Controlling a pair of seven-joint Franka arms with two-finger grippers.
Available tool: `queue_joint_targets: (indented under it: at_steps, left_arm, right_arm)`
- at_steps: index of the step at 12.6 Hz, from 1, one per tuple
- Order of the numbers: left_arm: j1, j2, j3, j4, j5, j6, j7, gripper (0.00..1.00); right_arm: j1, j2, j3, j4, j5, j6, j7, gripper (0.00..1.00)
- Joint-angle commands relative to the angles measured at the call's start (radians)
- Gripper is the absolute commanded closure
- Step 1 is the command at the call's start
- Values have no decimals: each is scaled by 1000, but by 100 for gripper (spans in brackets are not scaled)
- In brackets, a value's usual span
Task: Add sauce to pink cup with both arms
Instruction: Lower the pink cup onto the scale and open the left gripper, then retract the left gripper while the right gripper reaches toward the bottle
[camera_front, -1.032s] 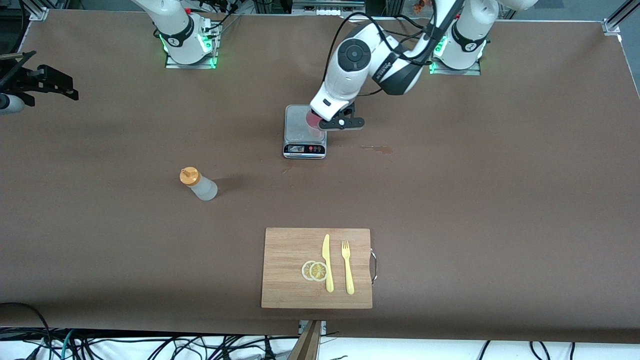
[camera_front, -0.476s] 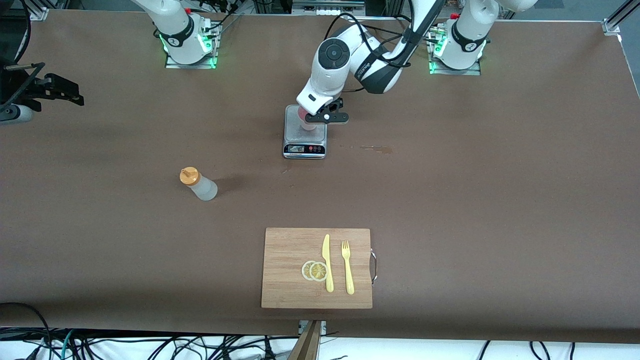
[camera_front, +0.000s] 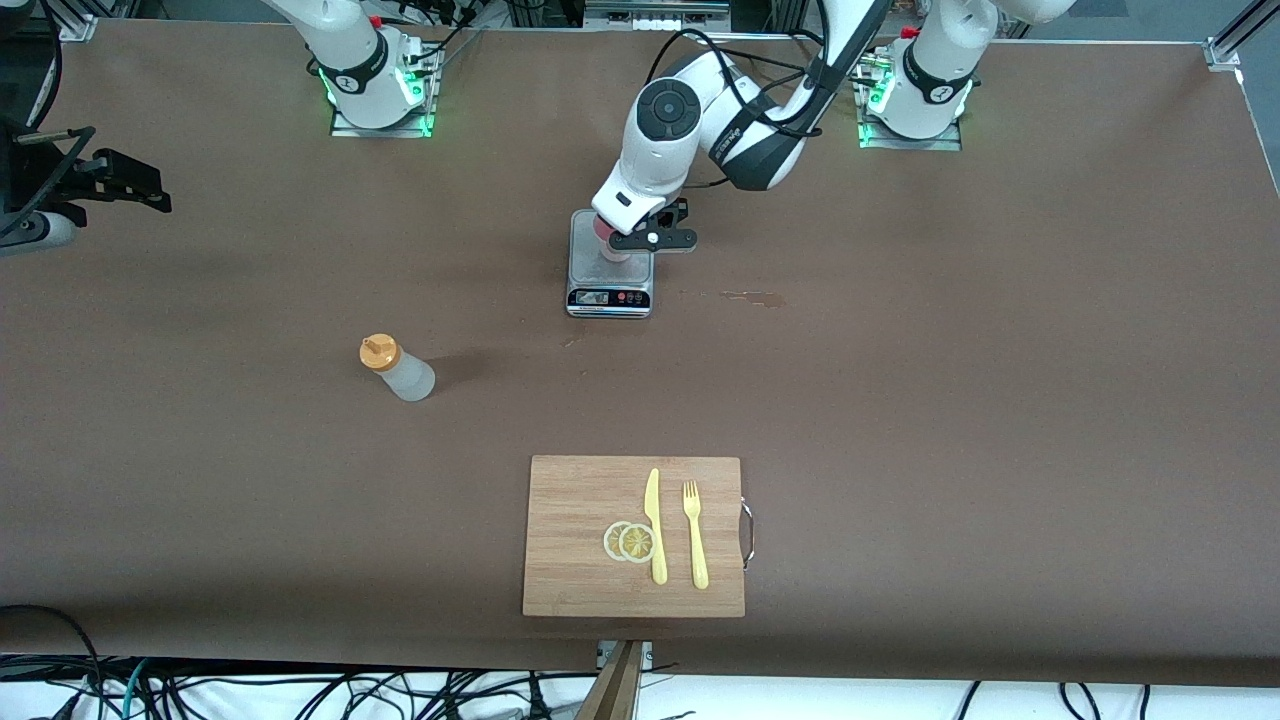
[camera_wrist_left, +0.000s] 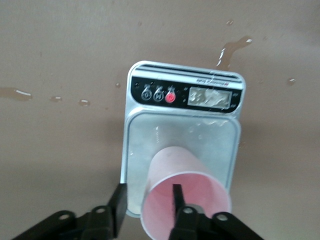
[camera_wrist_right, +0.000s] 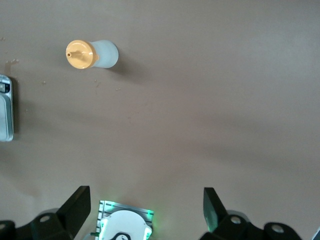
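**Mia:** Where is the pink cup (camera_wrist_left: 186, 192)?

**Ben:** It stands on the steel plate of the kitchen scale (camera_front: 609, 266), toward the robot bases, about midway between the two ends of the table. The left gripper (camera_wrist_left: 148, 205) is right at it. One finger (camera_wrist_left: 176, 199) is inside the cup and the other is outside, so the cup's wall sits between them. The fingers look open a bit. I can't tell for sure if they pinch the wall.

**Mia:** And the sauce?

**Ben:** The sauce bottle (camera_front: 396, 368) stands alone on the table, nearer the front camera than the scale and toward the right arm's end. Nothing touches it.

**Mia:** What is the right gripper (camera_wrist_right: 145, 205) doing?

**Ben:** It hangs high over the right arm's end of the table, open wide and holding nothing.

**Mia:** What could go wrong?

**Ben:** The cup is light. If the left arm lifts away and a finger catches the rim, the cup may tip or slide off the plate. The plate looks wet too, so it could slip. Also, the bottle is thin and tall. A bump from the right gripper could knock it over.
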Motion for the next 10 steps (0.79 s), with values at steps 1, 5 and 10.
queue_joint_targets:
  at_steps: [1,5,10]
  left_arm:
    - [32,-33,9,108,-14,-141,38,0]
    - [138,-114,87,251,-11,-385,204,0]
    - [427,-237,98,278,71,-565,476,0]
  right_arm:
    - [1,-6,7,21,4,-25,-56,0]
    - [11,-13,45,20,5,-32,-56,0]
    - [10,-4,74,20,54,-13,-210,0]
